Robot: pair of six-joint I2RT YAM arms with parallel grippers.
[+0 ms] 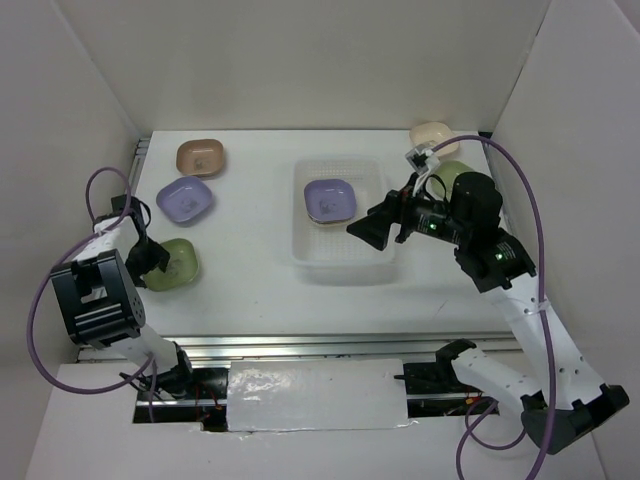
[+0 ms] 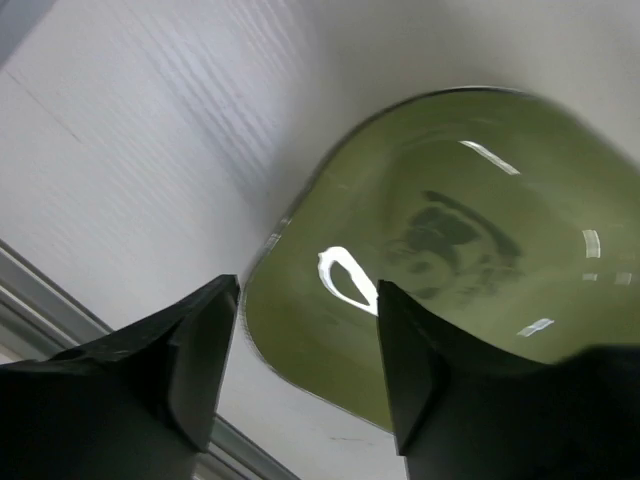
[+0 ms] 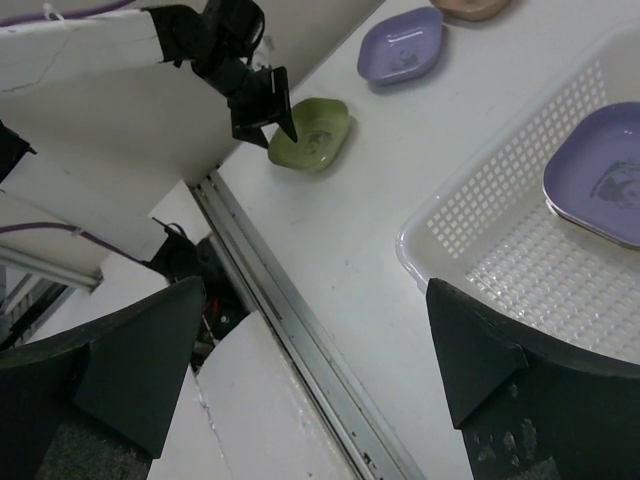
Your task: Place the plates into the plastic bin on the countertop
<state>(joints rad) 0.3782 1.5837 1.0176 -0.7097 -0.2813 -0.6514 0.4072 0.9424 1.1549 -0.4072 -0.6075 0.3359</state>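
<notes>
Straddling the rim of the green plate [image 2: 460,250] left of the plastic bin [image 1: 345,252], left end effector [image 2: 305,300] is open; right end effector [image 1: 372,229] hangs spread wide over the bin. Plate's centre mark [image 2: 450,240] is too blurry to read.

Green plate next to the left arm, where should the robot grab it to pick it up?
By its rim on the side nearest the left gripper, coming from above, one finger inside, one outside. The green plate lies flat on the countertop, shallow and wider than the open jaws, so the thin upturned edge is probably all it can pinch.
</notes>
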